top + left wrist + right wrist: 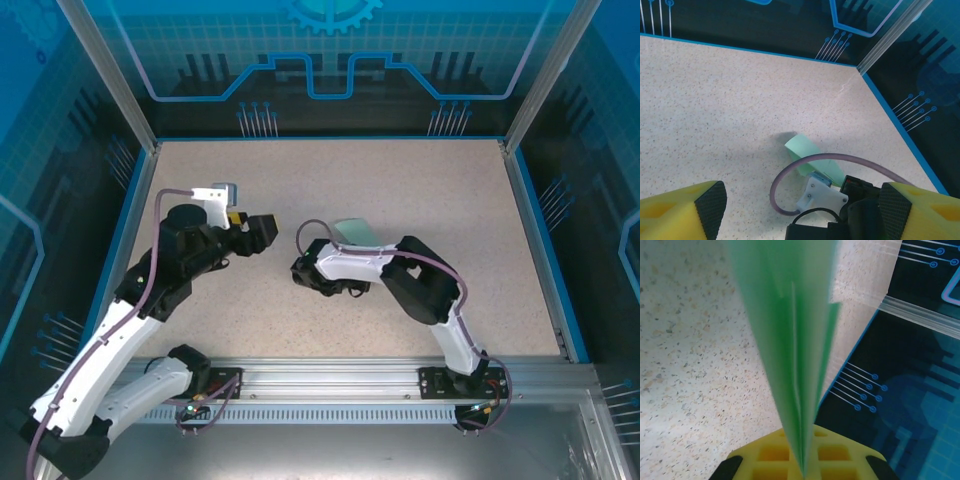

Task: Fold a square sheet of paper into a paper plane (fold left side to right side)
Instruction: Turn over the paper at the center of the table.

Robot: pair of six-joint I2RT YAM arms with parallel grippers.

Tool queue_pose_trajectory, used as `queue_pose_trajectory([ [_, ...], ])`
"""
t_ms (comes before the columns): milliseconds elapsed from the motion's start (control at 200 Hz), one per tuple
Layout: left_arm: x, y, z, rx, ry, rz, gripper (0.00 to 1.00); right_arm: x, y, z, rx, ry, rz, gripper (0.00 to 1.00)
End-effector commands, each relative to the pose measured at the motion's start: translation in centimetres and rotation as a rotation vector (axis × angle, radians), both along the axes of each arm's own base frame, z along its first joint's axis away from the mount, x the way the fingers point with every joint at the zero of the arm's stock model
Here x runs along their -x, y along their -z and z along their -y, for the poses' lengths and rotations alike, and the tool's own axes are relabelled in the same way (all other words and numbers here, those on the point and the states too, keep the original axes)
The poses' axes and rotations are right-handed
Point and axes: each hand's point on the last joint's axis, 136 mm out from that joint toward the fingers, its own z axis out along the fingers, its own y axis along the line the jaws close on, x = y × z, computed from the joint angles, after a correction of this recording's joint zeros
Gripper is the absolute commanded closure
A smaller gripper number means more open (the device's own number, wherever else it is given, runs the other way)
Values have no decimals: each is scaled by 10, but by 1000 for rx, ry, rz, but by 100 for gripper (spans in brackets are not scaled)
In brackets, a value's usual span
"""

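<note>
The pale green sheet of paper (790,340) is folded into a narrow, layered shape that stands on edge, and my right gripper (802,457) is shut on its lower end between yellow fingers (765,455). From above, the paper (355,232) sticks out behind the right arm's wrist (318,270) near the table's middle. In the left wrist view the paper (807,150) rises past that wrist's white plate (822,196) and cable loop. My left gripper (258,232) hangs open just left of the right wrist and holds nothing; its yellow fingers (682,212) stand far apart.
The speckled table (430,190) has a blue rim and aluminium frame posts (545,80) at the back corners. Dark blue printed panels wall it in. The right arm's elbow (425,285) reaches over the near right part of the table.
</note>
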Motion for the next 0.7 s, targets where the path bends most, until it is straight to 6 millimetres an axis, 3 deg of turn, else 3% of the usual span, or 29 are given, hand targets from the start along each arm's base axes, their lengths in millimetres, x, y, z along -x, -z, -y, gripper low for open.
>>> queue_pose_trajectory([
  [0, -1, 13, -5, -31, -24, -27, 16, 11, 4, -12, -7, -25, -34, 95],
  [200, -7, 24, -2, -28, -34, -72, 16, 44, 38, -32, -214, -16, -253, 60],
  [285, -10, 30, 2, -18, -26, -101, 14, 60, 38, -46, -335, -25, -333, 42],
  [370, -14, 40, 7, -11, -23, -142, 13, 78, 32, -61, -473, -38, -407, 15],
  [445, -17, 52, 11, -2, -19, -187, 12, 91, 23, -72, -601, -46, -449, 2],
  [535, -20, 67, 23, 40, 17, -242, 11, 98, 4, -78, -746, -58, -443, 1],
  [695, -26, 103, 55, 142, 121, -351, 13, 91, -25, -65, -1025, 13, -367, 1],
])
